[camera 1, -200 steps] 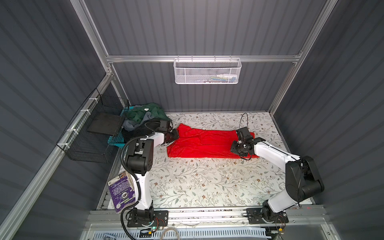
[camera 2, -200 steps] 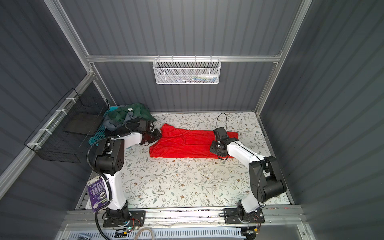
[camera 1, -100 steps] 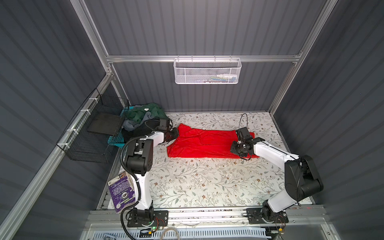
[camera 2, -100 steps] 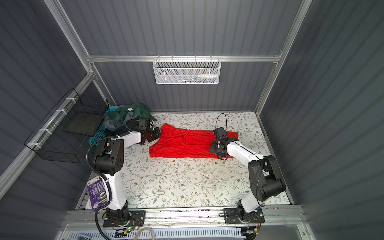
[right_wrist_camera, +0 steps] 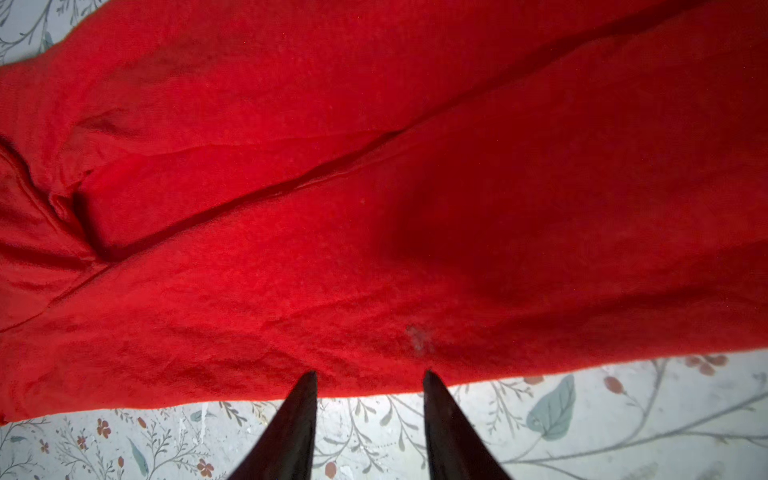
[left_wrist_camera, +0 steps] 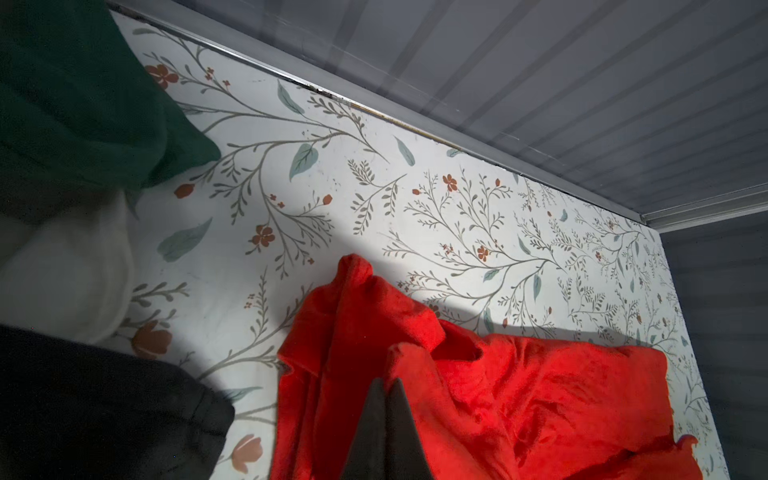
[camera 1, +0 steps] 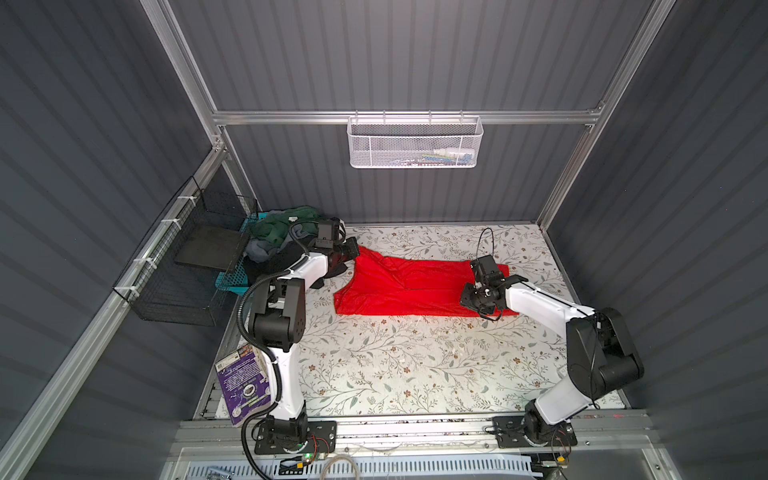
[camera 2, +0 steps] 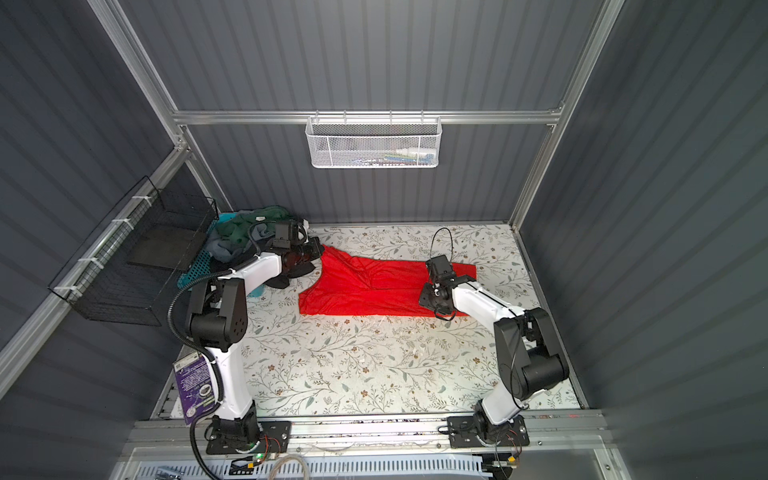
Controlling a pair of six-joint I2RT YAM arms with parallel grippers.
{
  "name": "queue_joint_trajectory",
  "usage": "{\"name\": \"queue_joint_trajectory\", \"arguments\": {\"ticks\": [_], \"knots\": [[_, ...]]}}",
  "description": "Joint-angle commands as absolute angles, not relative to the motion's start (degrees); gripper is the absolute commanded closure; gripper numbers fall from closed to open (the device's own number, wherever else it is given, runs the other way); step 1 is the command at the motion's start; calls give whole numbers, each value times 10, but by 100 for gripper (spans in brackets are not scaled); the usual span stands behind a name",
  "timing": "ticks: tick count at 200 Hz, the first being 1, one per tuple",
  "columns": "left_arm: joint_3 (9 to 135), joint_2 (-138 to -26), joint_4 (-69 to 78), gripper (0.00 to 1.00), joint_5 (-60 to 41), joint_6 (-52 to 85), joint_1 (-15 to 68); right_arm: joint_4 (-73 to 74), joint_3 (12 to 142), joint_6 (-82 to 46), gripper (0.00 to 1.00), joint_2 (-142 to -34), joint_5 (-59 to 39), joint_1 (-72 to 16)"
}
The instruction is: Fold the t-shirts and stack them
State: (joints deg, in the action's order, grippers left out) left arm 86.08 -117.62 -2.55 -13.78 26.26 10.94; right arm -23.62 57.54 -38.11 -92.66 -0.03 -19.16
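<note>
A bright red t-shirt lies spread across the back of the floral table. My left gripper is at its far left corner, which rises in a peak toward it. In the left wrist view the left gripper has its fingers pressed together, shut on a fold of the red t-shirt. My right gripper sits at the shirt's right end. In the right wrist view the right gripper is open, its tips resting at the hem of the red t-shirt. Dark green, grey and black t-shirts are piled at the back left.
The pile spills from a teal basket by the left arm. A black wire rack hangs on the left wall and a white mesh basket on the back wall. A purple booklet leans at the left arm's base. Floral table stretches in front.
My left gripper's jaws have closed at the red t-shirt's corner. The right arm and the shirt lie as before.
</note>
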Motion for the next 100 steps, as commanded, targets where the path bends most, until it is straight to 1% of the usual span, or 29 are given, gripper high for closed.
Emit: {"name": "queue_joint_trajectory", "arguments": {"ticks": [1,46,81,100], "knots": [[887,-1189,-23,100,-145,239,113,-237,578,-380,56,-937,-1,-190],[904,-1194,-8,100,-151,226,113,-242,581,-377,57,-939,3,-190],[894,-1195,17,100,-152,228,113,-243,582,-375,57,-937,3,-190],[915,-1210,-23,100,-124,228,113,-248,584,-375,56,-938,6,-190]]}}
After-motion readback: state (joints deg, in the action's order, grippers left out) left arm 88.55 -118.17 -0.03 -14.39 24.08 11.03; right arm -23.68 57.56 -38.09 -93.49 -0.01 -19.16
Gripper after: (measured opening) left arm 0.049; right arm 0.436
